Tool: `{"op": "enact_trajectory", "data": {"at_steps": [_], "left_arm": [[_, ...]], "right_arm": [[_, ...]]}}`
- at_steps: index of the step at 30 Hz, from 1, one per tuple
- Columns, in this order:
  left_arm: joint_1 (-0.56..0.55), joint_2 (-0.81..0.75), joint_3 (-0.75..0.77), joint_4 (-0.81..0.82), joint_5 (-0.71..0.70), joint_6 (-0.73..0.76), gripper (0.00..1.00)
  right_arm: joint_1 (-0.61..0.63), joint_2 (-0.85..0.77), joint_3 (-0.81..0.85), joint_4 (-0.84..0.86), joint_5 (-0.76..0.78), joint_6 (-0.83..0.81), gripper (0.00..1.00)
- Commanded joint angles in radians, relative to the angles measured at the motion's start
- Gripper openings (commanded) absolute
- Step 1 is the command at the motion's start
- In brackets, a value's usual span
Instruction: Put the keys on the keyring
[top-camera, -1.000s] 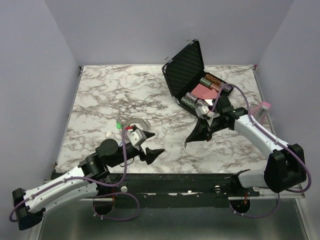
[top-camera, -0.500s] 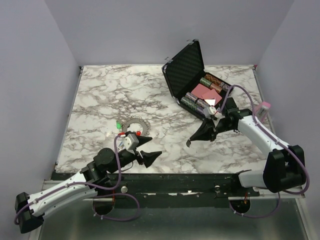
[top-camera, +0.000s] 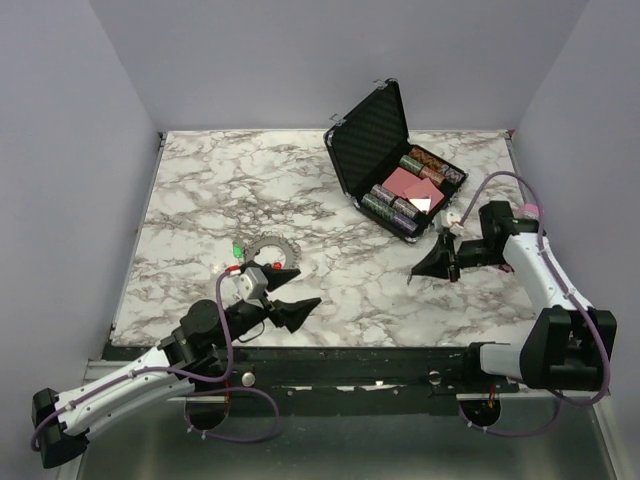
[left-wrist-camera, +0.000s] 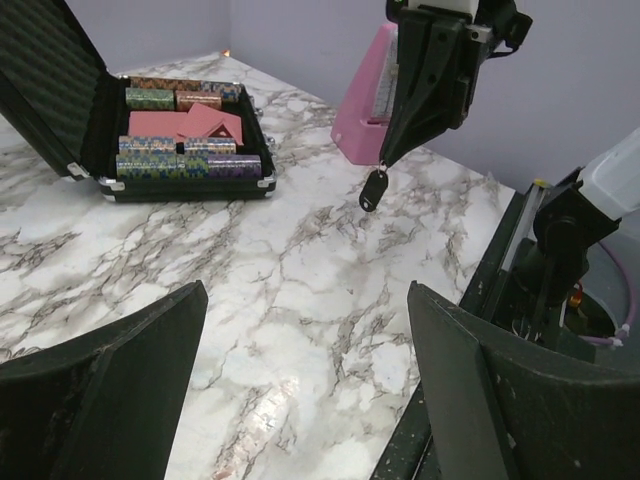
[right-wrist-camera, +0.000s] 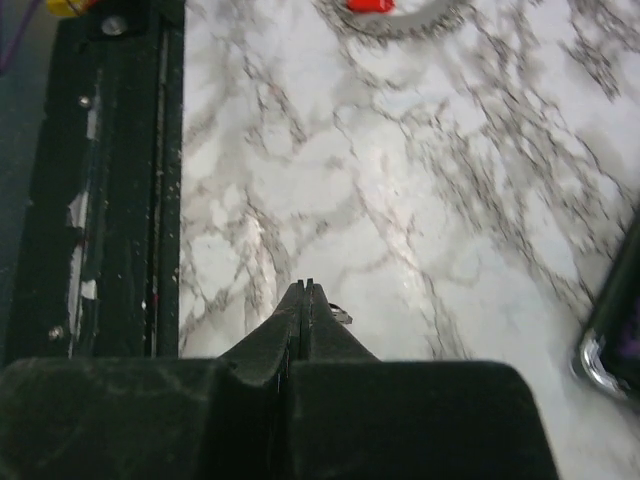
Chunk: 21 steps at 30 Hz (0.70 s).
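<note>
Right end effector (left-wrist-camera: 384, 161) pinched shut on black-headed key (left-wrist-camera: 373, 191), dangling above tabletop (top-camera: 200, 190). Left end effector (top-camera: 308, 288) spread wide, empty. Keyring (top-camera: 268, 244) lies curled on tabletop just beyond it. Step, likely: key transfer to keyring. Next: left lifts loop, key hole threaded on

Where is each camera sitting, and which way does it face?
Top: above and behind the bases, looking down on the table; both arms show.
Left wrist: low, facing the case and the right gripper holding a key; own open fingers show.
Right wrist: looks down past its shut fingers toward the chain.
Shared: case, in top and left wrist.
</note>
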Motion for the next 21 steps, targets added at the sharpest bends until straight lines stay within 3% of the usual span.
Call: {"op": "enact_trajectory", "data": {"at_steps": [1, 7, 12, 21], "left_arm": [[0.004, -0.037, -0.028, 0.012, -0.050, 0.007, 0.91], [0.004, -0.062, -0.031, -0.008, -0.050, 0.000, 0.91], [0.004, -0.106, -0.044, -0.024, -0.055, -0.011, 0.91], [0.004, -0.111, -0.043, -0.034, -0.055, -0.017, 0.91]], "right_arm": [[-0.166, -0.019, 0.055, -0.240, 0.126, -0.195, 0.01], [-0.246, -0.007, 0.065, -0.261, 0.254, -0.215, 0.01], [-0.248, -0.042, 0.037, -0.151, 0.365, -0.092, 0.01], [-0.245, -0.004, -0.018, 0.013, 0.417, 0.069, 0.01]]}}
